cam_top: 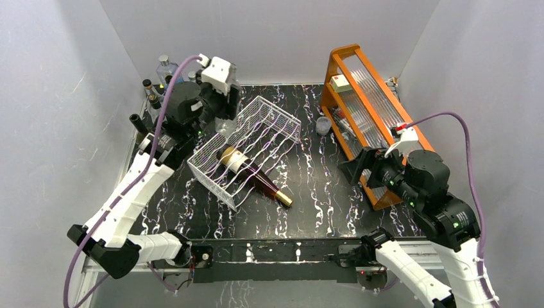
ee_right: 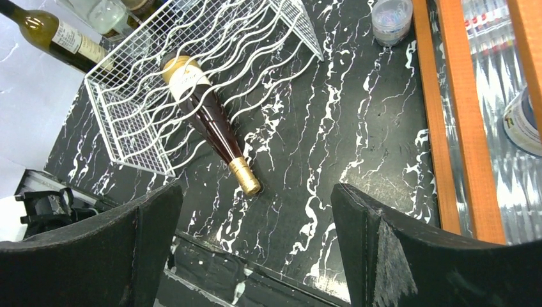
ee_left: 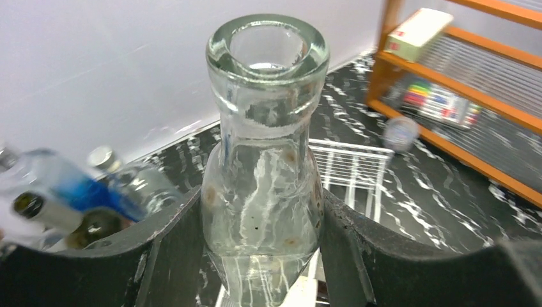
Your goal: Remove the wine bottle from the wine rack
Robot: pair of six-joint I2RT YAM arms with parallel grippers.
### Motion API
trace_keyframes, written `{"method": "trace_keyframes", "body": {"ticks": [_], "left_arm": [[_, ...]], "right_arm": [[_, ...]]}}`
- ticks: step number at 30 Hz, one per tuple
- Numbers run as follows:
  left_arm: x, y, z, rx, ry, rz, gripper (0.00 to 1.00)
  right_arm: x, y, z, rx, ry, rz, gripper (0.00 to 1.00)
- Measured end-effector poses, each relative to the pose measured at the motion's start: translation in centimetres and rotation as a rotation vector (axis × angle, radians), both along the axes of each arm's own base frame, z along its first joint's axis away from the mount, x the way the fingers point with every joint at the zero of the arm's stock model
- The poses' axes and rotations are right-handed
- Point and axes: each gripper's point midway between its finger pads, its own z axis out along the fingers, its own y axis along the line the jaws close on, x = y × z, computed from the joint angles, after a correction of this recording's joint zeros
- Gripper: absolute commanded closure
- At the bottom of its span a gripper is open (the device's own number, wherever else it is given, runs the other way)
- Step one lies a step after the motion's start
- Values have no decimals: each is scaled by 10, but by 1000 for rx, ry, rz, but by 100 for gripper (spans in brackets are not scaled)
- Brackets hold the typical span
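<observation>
Dark-glass wine bottle (cam_top: 256,179) lies in the wire wine rack (cam_top: 276,122), neck toward five o'clock. We see our left gripper (ee_left: 262,236) clamping a clear glass bottle (ee_left: 263,128), right gripper (ee_right: 255,204) wide, empty.

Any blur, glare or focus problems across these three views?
Top view: even light, sharp; the white rack wires blend with the white-veined table. Left wrist: clear bottle in focus, with bright reflections; the bottles at left are blurred, the orange frame soft. Right wrist: wine bottle crisp; near fingers dark.
</observation>
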Motion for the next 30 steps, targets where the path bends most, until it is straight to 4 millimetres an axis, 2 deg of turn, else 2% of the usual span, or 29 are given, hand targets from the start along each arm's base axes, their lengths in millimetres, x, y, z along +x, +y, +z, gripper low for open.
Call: {"method": "trace_keyframes", "body": {"ticks": [4,6,7,9,15,20,27,30], "left_arm": [[27,46,-3,-19,15,142,73],[36,59,-7,-34,27,186,73],[45,78,-8,-42,29,242,73],[57,97,-10,-60,21,298,73],[79,141,-38,-72,38,423,74],[90,149,-68,-58,50,450,73],[86,157,-148,-25,127,468,73],[84,161,-168,-19,139,478,72]], "right_arm": [[5,7,-4,-4,29,18,2],[8,11,-6,-4,42,27,2],[9,12,-6,-3,45,32,2],[10,15,-7,3,53,40,2],[10,17,-6,20,60,38,2],[13,18,-9,13,77,38,2],[24,24,-20,-13,126,38,2],[32,30,-20,-19,142,51,2]]}}
